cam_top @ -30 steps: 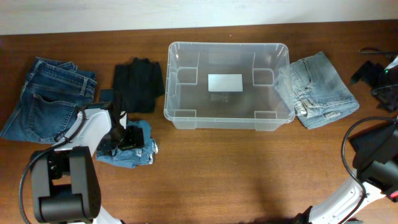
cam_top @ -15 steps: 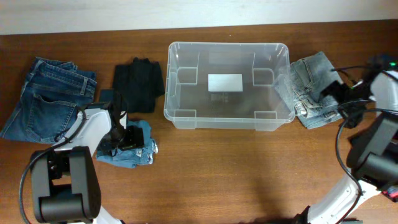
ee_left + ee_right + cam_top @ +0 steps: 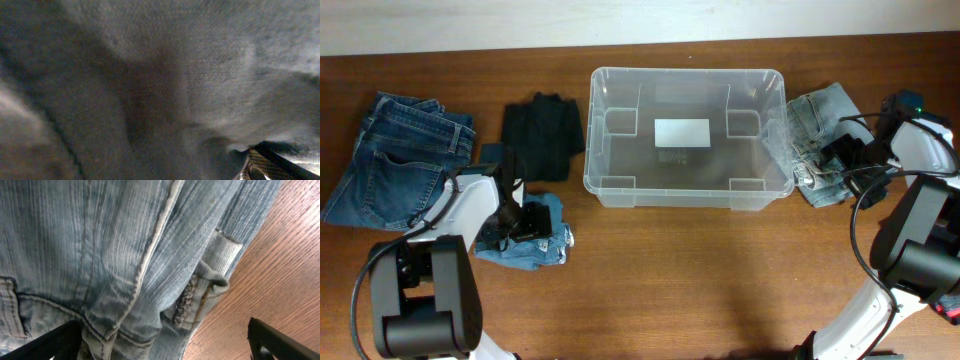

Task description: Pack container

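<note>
The clear container (image 3: 620, 150) stands empty at the table's middle, a white label (image 3: 681, 132) on its base. My left gripper (image 3: 525, 222) is pressed down into crumpled light-blue jeans (image 3: 545, 245) at the front left. Grey-blue cloth (image 3: 160, 75) fills the left wrist view, and only one fingertip (image 3: 267, 162) shows. My right gripper (image 3: 837, 163) is open over pale folded jeans (image 3: 815, 130) right of the container. In the right wrist view those pale jeans (image 3: 125, 255) lie between its spread fingers (image 3: 50, 342).
Dark blue folded jeans (image 3: 395, 150) lie at the far left. A black garment (image 3: 542, 135) lies between them and the container. Bare wood (image 3: 280, 270) shows right of the pale jeans. The arm bases stand at the front edge, well in from the corners.
The right arm has swung in from the table's right edge and now sits low over the pale jeans. The left arm and the crumpled jeans have not moved.
</note>
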`<act>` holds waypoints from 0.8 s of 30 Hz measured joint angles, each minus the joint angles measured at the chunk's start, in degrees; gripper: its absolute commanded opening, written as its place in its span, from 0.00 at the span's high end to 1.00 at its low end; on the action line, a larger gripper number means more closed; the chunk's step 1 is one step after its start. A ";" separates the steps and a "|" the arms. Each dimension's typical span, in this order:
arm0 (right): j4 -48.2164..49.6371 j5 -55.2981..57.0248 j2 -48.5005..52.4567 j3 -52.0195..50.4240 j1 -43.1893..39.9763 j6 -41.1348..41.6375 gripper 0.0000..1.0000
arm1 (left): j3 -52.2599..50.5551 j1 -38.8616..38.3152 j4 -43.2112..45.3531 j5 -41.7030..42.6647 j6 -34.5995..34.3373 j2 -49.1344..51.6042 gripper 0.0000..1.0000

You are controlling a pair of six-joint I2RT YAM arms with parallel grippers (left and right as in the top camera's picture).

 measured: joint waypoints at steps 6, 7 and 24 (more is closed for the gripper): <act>2.67 0.24 -0.02 -1.40 -0.02 2.71 0.01 | 0.00 0.00 0.00 0.00 0.00 0.00 0.01; 3.39 0.20 -0.02 -1.81 -0.02 2.93 0.01 | 0.00 0.00 0.00 0.00 0.00 0.00 0.01; 10.95 -3.43 -0.87 -5.46 -0.28 5.57 0.43 | 0.00 0.00 0.00 0.00 0.00 0.00 0.01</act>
